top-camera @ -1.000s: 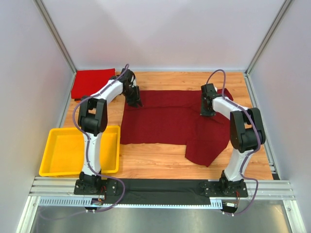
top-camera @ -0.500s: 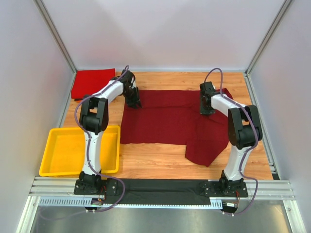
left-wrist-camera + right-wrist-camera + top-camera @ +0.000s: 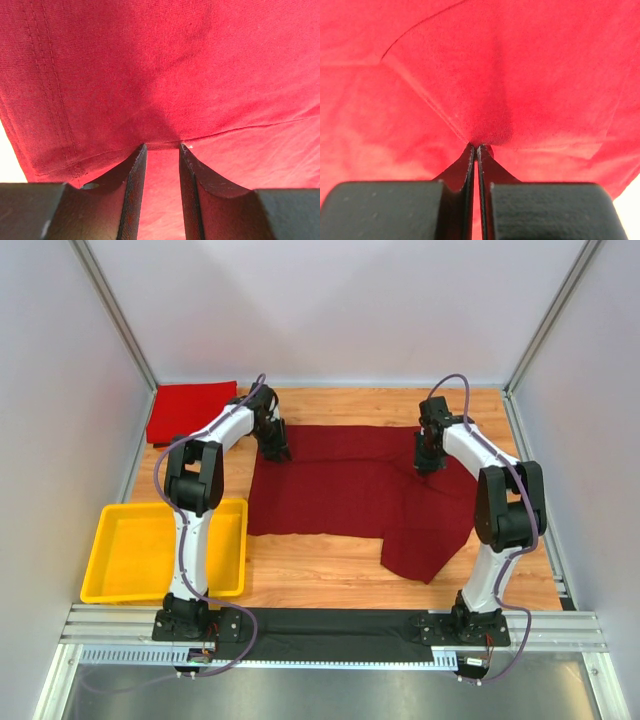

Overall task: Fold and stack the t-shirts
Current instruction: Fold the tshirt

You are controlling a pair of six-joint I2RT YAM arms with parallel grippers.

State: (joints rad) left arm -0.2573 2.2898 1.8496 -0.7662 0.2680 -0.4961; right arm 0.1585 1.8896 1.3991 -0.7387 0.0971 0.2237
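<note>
The dark maroon t-shirt [image 3: 340,485] lies spread across the middle of the table, with one part hanging toward the front right. A brighter red t-shirt [image 3: 190,410] lies folded at the back left. My left gripper [image 3: 280,452] is at the maroon shirt's far left corner. In the left wrist view its jaws [image 3: 161,147] stand a little apart, tips against a cloth fold [image 3: 165,75]. My right gripper [image 3: 428,462] is at the shirt's far right part. In the right wrist view it [image 3: 476,146] is shut on a pinch of the maroon cloth [image 3: 520,65].
A yellow plastic tray [image 3: 105,530] sits at the front left, beside the left arm's base. White walls close in the table at the left, back and right. Bare wood shows along the front edge [image 3: 310,575].
My right arm's wrist has shifted up and toward the back right while its gripper stays at the cloth. My left gripper sank slightly and has held still since.
</note>
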